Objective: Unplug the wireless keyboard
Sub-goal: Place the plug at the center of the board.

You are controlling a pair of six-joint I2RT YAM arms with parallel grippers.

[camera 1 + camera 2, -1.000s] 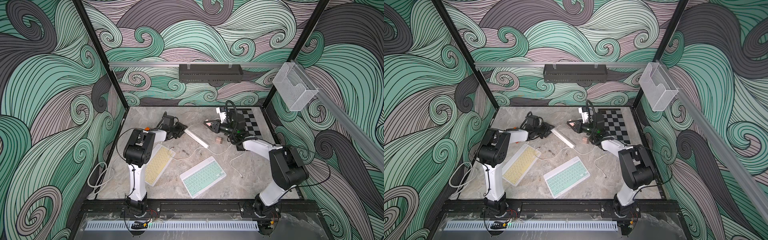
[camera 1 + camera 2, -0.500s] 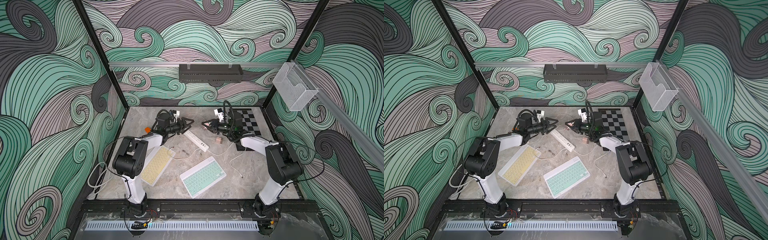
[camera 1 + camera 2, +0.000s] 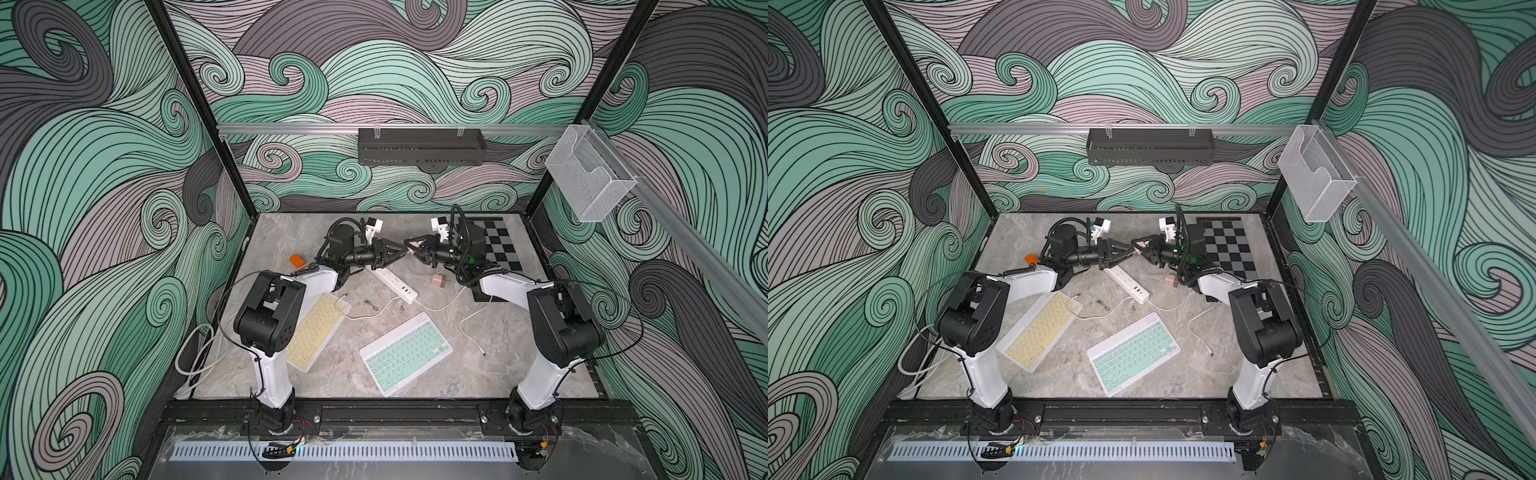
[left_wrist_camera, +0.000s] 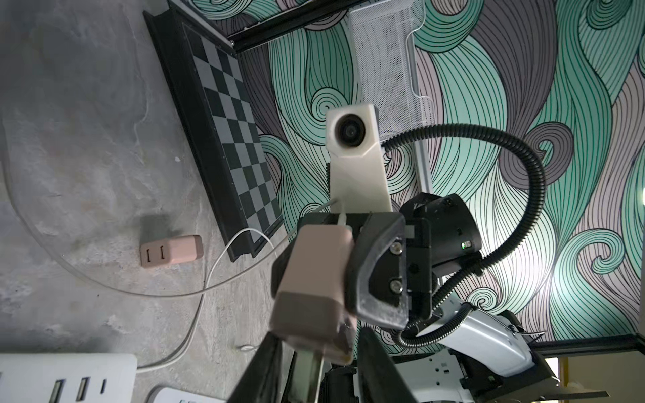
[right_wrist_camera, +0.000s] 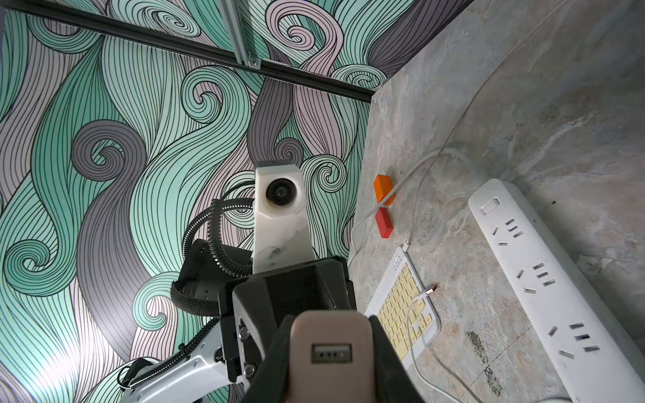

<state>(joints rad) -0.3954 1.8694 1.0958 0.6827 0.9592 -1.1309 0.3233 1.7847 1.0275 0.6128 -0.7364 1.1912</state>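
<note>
Fingers of R gripper pinch a pink adapter held in the air at far centre, its USB port empty. Fingers of L gripper straddle its prong end, can't tell if they grip. Power strip below shows empty sockets, and teal kbd near centre has no cable. Yellow kbd at left has 1 loose USB end on it, so the unplug looks mostly done. Only doubt is a white plug at its far edge, unclear if seated.

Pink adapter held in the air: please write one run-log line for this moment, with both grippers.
right gripper: shut on pink adapter, in the air | left gripper: jaws flank its prong end, grip unclear
</note>
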